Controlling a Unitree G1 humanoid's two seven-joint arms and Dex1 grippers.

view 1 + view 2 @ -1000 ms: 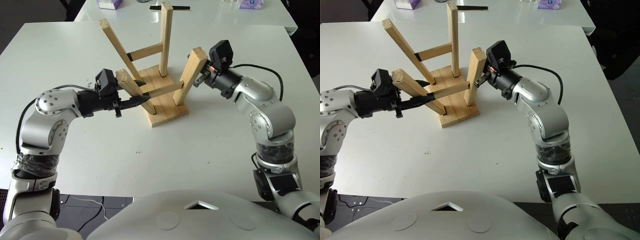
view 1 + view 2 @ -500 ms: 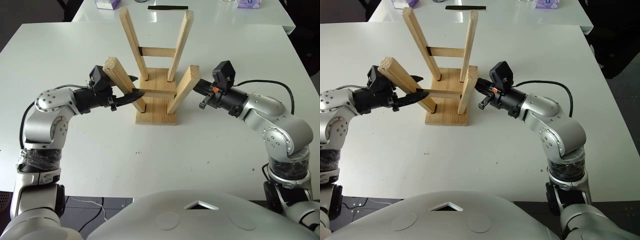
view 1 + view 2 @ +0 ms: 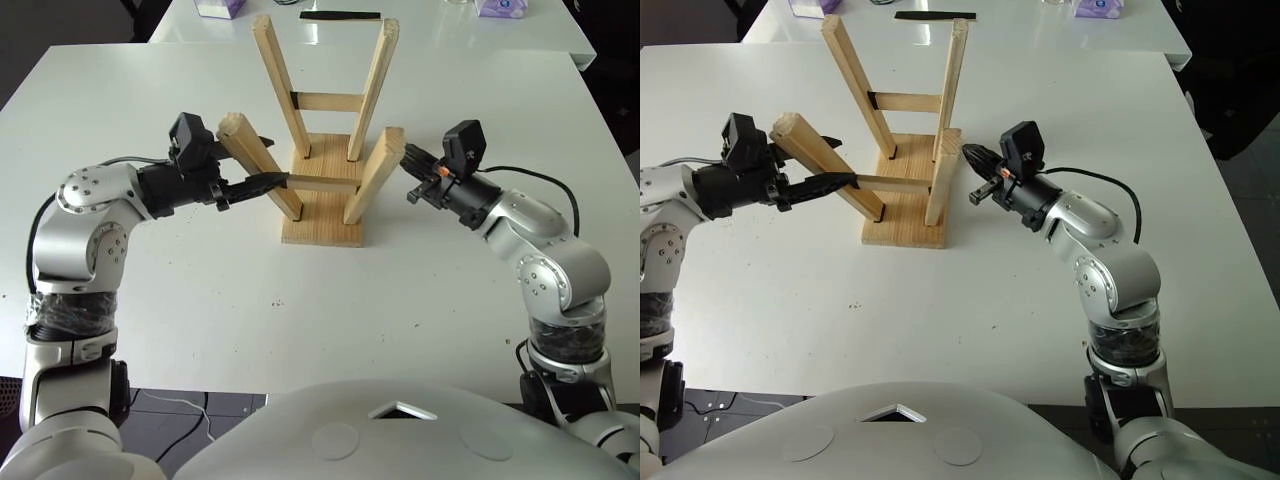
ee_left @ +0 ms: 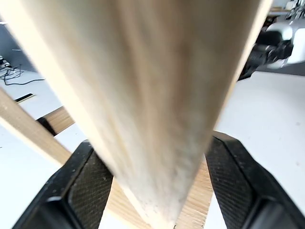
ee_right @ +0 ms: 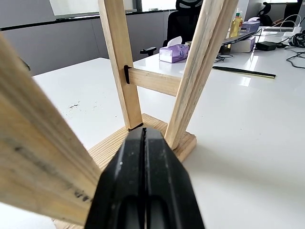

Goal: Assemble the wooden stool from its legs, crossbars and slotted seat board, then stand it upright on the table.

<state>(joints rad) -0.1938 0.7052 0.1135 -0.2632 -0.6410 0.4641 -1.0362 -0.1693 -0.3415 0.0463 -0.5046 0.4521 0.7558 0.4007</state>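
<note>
Pale wooden stool [image 3: 938,190]: upside down, near the middle of your white counter [image 3: 450,300].

- The flat rectangular slotted seat board [image 3: 322,228] lies on the counter. Four square-section legs rise from it and splay outward.
- One thin far crossbar [image 3: 330,101] joins the two far legs, fairly high up. A second, near crossbar [image 3: 318,184] joins the two near legs, at about the same height.

Your left end effector [image 3: 268,182] comes in from the left side. Its open fingers are around the near left leg [image 3: 250,155] partway up, close to where the near crossbar meets it. In the left wrist view, the black textured pads [image 4: 83,191] sit one on each side of that leg.

Your right end effector [image 3: 413,160] is on the right side. Its fingers are pressed together and hold nothing. The tip is just beside the upper end of the near right leg [image 3: 375,180]. You cannot tell from these views whether it touches the wood.

Behind, a second white counter [image 3: 520,35] carries a purple tissue box [image 3: 218,8] and a flat black strip [image 3: 340,16]. Both are well apart from the stool.
</note>
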